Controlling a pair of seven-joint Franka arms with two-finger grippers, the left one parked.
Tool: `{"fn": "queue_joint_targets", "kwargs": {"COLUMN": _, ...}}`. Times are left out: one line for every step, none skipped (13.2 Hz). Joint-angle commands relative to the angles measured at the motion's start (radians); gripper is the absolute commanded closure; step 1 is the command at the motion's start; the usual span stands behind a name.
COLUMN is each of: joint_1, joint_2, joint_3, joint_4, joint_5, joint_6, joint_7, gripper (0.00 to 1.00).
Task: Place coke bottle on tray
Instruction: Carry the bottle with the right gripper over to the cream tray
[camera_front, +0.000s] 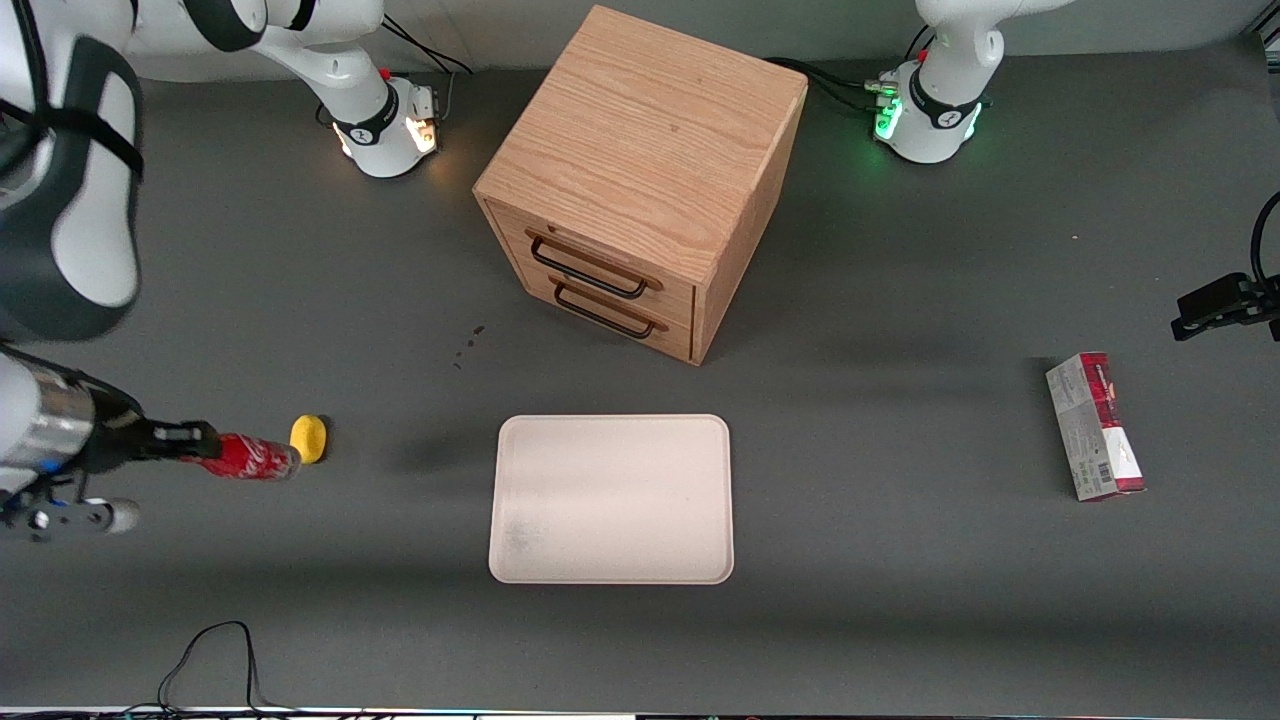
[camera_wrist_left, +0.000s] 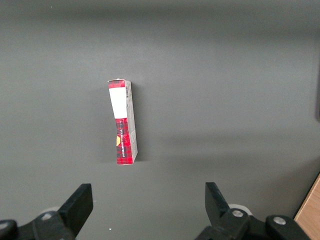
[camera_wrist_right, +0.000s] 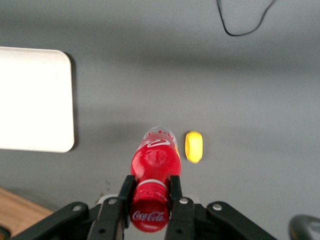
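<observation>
My right gripper (camera_front: 205, 447) is shut on the neck of the coke bottle (camera_front: 245, 458), a small red bottle with a red cap and white script. It holds the bottle above the table, base pointing down, at the working arm's end. In the right wrist view the fingers (camera_wrist_right: 175, 190) clamp the bottle (camera_wrist_right: 155, 162) just under its cap. The cream tray (camera_front: 611, 498) lies flat in front of the drawer cabinet, nearer the front camera, apart from the bottle. Its corner shows in the right wrist view (camera_wrist_right: 35, 100).
A yellow lump (camera_front: 308, 438) lies on the table beside the bottle's base and shows in the right wrist view (camera_wrist_right: 194, 146). A wooden drawer cabinet (camera_front: 640, 180) stands mid-table. A red-and-grey carton (camera_front: 1095, 427) lies toward the parked arm's end. A black cable (camera_front: 215, 660) loops near the front edge.
</observation>
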Motion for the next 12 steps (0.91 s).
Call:
{"fn": "queue_joint_targets", "kwargs": {"joint_1": -0.007, "joint_2": -0.053, "joint_3": 0.005, "joint_4": 0.033, "joint_5": 0.003, "joint_6": -0.056, "joint_7": -0.019, "gripper": 1.00}}
{"fn": "queue_joint_targets", "kwargs": {"joint_1": -0.005, "joint_2": -0.053, "joint_3": 0.011, "joint_4": 0.056, "joint_5": 0.003, "joint_6": -0.064, "joint_7": -0.019, "gripper": 1.00}}
{"fn": "queue_joint_targets", "kwargs": {"joint_1": 0.006, "joint_2": -0.052, "joint_3": 0.014, "joint_4": 0.062, "joint_5": 0.004, "joint_6": -0.060, "joint_7": -0.019, "gripper": 1.00}}
{"fn": "queue_joint_targets", "kwargs": {"joint_1": 0.039, "joint_2": -0.045, "joint_3": 0.014, "joint_4": 0.072, "joint_5": 0.003, "joint_6": -0.047, "joint_7": -0.012, "gripper": 1.00}}
{"fn": "queue_joint_targets", "kwargs": {"joint_1": 0.071, "joint_2": -0.035, "joint_3": 0.012, "joint_4": 0.096, "joint_5": 0.001, "joint_6": -0.037, "joint_7": -0.007, "gripper": 1.00}}
{"fn": "queue_joint_targets", "kwargs": {"joint_1": 0.101, "joint_2": -0.019, "joint_3": 0.012, "joint_4": 0.114, "joint_5": 0.001, "joint_6": -0.024, "joint_7": -0.004, "gripper": 1.00}}
{"fn": "queue_joint_targets", "kwargs": {"joint_1": 0.137, "joint_2": -0.004, "joint_3": 0.012, "joint_4": 0.128, "joint_5": -0.013, "joint_6": -0.008, "joint_7": 0.016, "gripper": 1.00}}
{"fn": "queue_joint_targets", "kwargs": {"joint_1": 0.166, "joint_2": 0.008, "joint_3": 0.012, "joint_4": 0.139, "joint_5": -0.026, "joint_6": 0.003, "joint_7": 0.059, "gripper": 1.00}}
{"fn": "queue_joint_targets", "kwargs": {"joint_1": 0.212, "joint_2": 0.019, "joint_3": 0.012, "joint_4": 0.144, "joint_5": -0.033, "joint_6": 0.017, "joint_7": 0.106, "gripper": 1.00}}
{"fn": "queue_joint_targets", "kwargs": {"joint_1": 0.261, "joint_2": 0.027, "joint_3": 0.012, "joint_4": 0.144, "joint_5": -0.063, "joint_6": 0.032, "joint_7": 0.135, "gripper": 1.00}}
{"fn": "queue_joint_targets", "kwargs": {"joint_1": 0.304, "joint_2": 0.036, "joint_3": 0.012, "joint_4": 0.144, "joint_5": -0.088, "joint_6": 0.045, "joint_7": 0.156, "gripper": 1.00}}
{"fn": "queue_joint_targets", "kwargs": {"joint_1": 0.335, "joint_2": 0.045, "joint_3": 0.012, "joint_4": 0.145, "joint_5": -0.091, "joint_6": 0.058, "joint_7": 0.186, "gripper": 1.00}}
